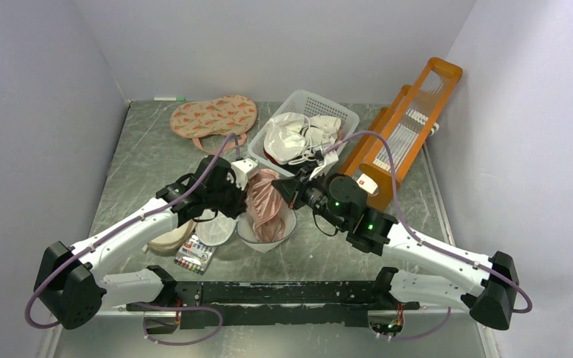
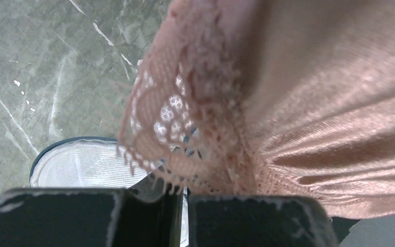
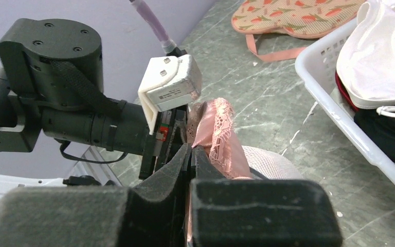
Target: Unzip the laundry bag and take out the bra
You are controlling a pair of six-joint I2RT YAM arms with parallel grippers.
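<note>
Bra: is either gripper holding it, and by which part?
Only the right gripper holds the bra: the right gripper is shut on its lace edge, above the laundry bag, whose rim the left gripper pinches.

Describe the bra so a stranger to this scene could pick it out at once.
Start at the white basket at the back of the grey table and come forward to where the left gripper and right gripper meet. The bra hangs from the right gripper over the white mesh laundry bag. It alone is plain dusty pink with a lace edge.
</note>
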